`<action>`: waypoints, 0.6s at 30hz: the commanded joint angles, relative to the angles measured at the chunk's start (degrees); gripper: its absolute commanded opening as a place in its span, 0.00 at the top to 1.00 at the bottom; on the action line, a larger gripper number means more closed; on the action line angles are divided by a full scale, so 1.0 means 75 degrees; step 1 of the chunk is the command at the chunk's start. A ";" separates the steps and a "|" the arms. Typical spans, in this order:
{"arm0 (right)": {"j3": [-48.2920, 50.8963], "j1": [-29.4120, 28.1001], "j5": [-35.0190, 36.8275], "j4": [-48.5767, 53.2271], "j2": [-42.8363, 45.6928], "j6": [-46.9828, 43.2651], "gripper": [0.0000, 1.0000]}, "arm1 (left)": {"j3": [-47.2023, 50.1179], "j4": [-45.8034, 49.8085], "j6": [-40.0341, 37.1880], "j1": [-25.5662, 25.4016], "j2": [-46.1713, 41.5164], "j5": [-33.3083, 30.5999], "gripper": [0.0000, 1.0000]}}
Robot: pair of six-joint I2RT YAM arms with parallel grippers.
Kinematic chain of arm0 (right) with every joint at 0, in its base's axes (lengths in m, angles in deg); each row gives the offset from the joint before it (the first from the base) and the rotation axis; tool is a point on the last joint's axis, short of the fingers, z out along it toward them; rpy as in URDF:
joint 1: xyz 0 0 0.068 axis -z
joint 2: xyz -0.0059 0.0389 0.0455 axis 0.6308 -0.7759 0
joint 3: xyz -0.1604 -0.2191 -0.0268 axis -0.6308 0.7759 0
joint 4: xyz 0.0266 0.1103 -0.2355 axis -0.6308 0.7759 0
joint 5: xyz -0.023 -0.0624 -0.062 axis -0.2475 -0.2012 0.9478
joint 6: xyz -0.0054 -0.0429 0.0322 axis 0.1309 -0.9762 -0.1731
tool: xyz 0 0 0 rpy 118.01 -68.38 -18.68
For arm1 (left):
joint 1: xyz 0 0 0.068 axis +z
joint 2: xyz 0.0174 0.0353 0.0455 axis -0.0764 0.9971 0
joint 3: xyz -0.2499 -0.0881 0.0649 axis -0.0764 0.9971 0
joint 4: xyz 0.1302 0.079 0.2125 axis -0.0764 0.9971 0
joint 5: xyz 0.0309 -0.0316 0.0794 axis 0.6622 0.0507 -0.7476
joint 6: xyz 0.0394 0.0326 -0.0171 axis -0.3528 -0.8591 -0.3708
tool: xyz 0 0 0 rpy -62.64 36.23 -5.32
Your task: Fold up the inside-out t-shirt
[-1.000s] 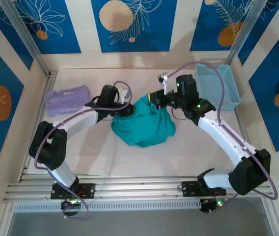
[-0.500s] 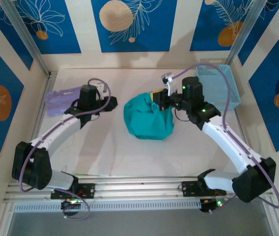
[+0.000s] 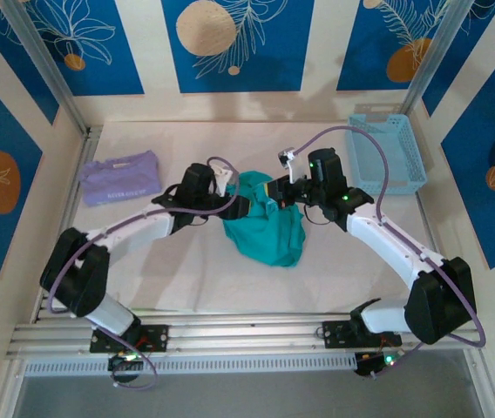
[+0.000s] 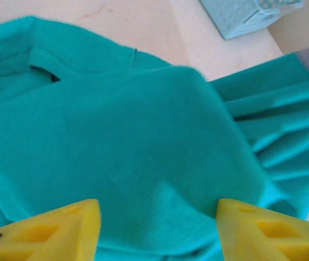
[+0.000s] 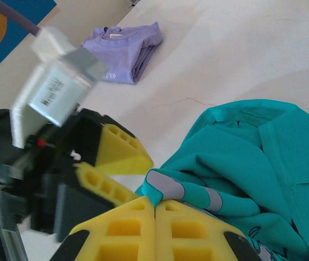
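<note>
Top external view: t-shirt (image 3: 267,228) bunched mid-table (image 3: 186,270) between the arms, with right gripper (image 5: 155,205) clenched on a fold, left gripper (image 4: 157,213) spread open close to the cloth — soft, light, floppy, likely best pinched at a hem.

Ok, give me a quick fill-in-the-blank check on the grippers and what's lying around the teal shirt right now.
1. The right gripper is ____ on the teal t-shirt.
2. The left gripper has its jaws ____ over that shirt.
3. In the top view, the folded lavender garment lies to the shirt's ____.
4. The light blue ____ stands at the far right.
Missing words: shut; open; left; basket.
</note>
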 commanded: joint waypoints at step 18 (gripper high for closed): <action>0.0659 0.0103 0.0527 0.0079 0.2245 -0.0423 1.00 | 0.1449 -0.0149 0.0902 0.1842 -0.1697 -0.1128 1.00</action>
